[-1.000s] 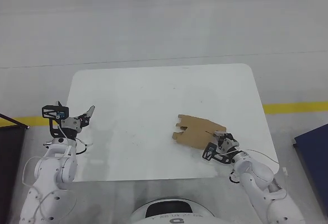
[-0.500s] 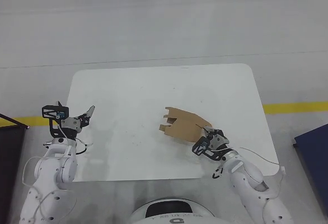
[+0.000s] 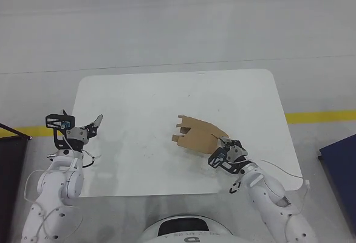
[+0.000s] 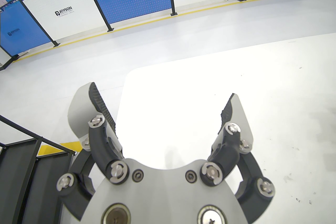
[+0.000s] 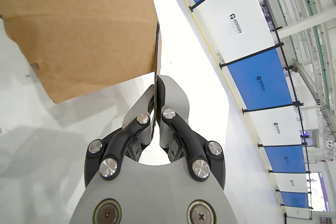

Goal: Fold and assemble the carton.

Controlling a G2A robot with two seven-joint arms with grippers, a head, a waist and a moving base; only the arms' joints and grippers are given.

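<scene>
Currently the right jaws pinch a thin edge of the carton (image 3: 197, 135), right of centre in the top view; the left jaws gape empty at far left. So slim a hold may slip if the panel twists.

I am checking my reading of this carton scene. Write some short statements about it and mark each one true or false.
1. The right claw is shut on an edge of the cardboard carton. True.
2. The left claw holds a flap of the carton. False: it is open and empty, at the side of the table far from the carton.
3. The carton is a closed, finished box. False: it is not assembled, and flaps stick out at one end.
4. The table is white. True.
</scene>
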